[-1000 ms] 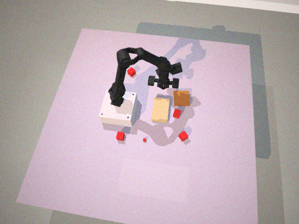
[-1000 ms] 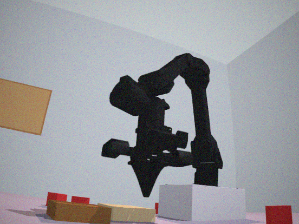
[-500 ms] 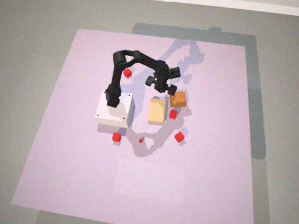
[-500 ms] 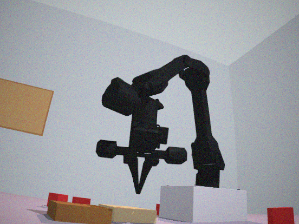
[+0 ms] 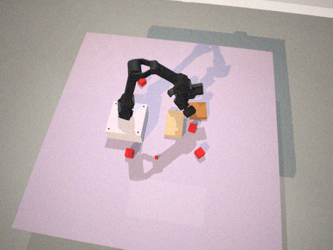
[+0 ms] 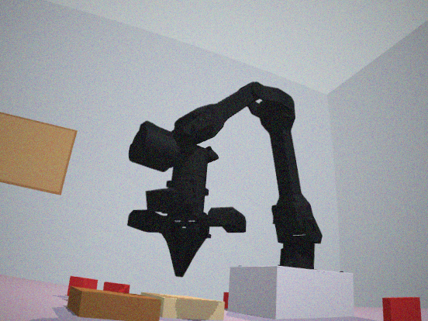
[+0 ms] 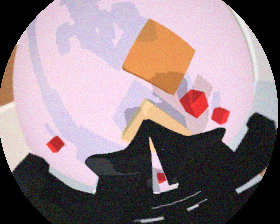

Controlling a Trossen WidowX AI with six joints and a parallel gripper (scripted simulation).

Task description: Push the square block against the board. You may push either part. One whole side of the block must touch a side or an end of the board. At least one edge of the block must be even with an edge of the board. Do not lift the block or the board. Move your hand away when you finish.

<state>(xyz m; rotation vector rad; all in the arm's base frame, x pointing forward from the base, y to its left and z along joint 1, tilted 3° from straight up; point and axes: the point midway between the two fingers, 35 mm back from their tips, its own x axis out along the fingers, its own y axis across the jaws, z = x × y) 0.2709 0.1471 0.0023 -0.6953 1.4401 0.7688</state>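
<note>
Board [image 5: 174, 125] [image 6: 194, 308] [image 7: 162, 116] partly hidden behind end effector [image 5: 189, 111] [image 6: 179, 275] [image 7: 149, 131] in wrist view; fingers together, nothing held

Pink tabletop [image 5: 169, 200] [image 6: 23, 292] [image 7: 215, 60] carries orange block [image 5: 201, 113] [image 6: 116, 305] [image 7: 157, 55], tan board [image 5: 174, 123] [image 6: 194, 307] [image 7: 164, 119], white box [image 5: 130, 128] [image 6: 314, 292]; apparently five red cubes [image 5: 199, 153] [image 6: 402, 308] [image 7: 194, 103].

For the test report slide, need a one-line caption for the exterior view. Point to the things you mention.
Shut gripper [image 6: 179, 275] raised above the orange block [image 6: 116, 305] and pale yellow board [image 6: 195, 308], white base [image 6: 252, 292] behind.

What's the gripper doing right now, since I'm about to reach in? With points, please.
Gripper [image 5: 189, 112] [image 6: 179, 276] [image 7: 145, 122]: closed, holding nothing, raised above the table.
</note>
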